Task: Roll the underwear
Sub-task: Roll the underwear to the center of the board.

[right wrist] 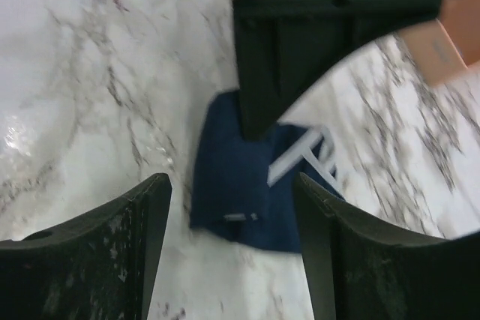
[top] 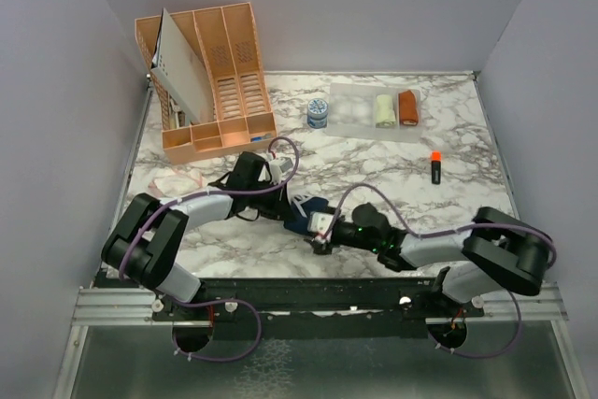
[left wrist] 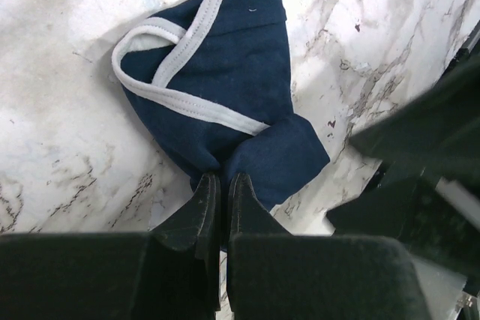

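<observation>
The navy blue underwear (top: 301, 215) lies crumpled on the marble table between the two arms, its pale grey edging showing in the left wrist view (left wrist: 225, 73). My left gripper (left wrist: 223, 179) is shut on its near corner (top: 283, 203). My right gripper (right wrist: 232, 185) is open, its fingers standing either side of the cloth's opposite edge (right wrist: 240, 177) without touching it (top: 322, 234). The left gripper's dark body (right wrist: 292, 50) hangs over the left side of the cloth. A whitish-pink underwear (top: 174, 181) lies flat at the left, beside the left arm.
An orange file organiser (top: 210, 72) stands at the back left. A small blue-and-white pot (top: 318, 115) sits beside a clear sheet holding a cream roll (top: 384, 109) and a rust-orange roll (top: 408, 106). An orange-capped marker (top: 435, 167) lies right of centre.
</observation>
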### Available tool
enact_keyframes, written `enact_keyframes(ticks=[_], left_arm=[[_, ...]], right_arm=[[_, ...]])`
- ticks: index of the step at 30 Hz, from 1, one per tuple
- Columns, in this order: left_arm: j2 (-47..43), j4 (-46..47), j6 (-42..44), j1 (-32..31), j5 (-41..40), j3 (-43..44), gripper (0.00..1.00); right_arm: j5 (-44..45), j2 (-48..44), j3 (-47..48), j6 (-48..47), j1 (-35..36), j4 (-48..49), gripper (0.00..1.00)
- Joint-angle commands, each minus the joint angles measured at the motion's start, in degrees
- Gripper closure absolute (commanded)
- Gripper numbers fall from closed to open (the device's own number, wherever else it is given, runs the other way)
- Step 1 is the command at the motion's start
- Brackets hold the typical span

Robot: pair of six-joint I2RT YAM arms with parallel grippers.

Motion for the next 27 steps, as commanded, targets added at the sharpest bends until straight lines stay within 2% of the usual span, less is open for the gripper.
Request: enact_keyframes(ticks=[1, 8, 15, 22, 27], left_arm=[[-1.6, 1.6, -1.2, 0.3, -0.5, -1.6, 1.00], [-1.2, 1.3, -0.9, 0.3, 0.2, -2.0, 1.00], [-1.1, 0.9, -0.4, 0.3, 0.0, -1.7, 1.00], [-1.3, -0.1, -0.4, 0.3, 0.1, -1.4, 1.00], [-1.6, -1.0, -0.3, 0.4, 0.1, -1.0, 0.99]], right_arm=[[6.6, 9.3, 6.2, -12.2, 6.6, 4.1, 0.33], [9.0, 15.6, 8.9, -11.4, 8.0, 6.7, 0.40], [13.7, 16.8, 7.0, -10.4, 8.0, 7.6, 0.43], [12.8, 17.7, 6.8, -7.5, 8.0, 4.5, 0.69], [13.7, 17.9, 4.5, -2.4, 8.0, 4.6, 0.73]])
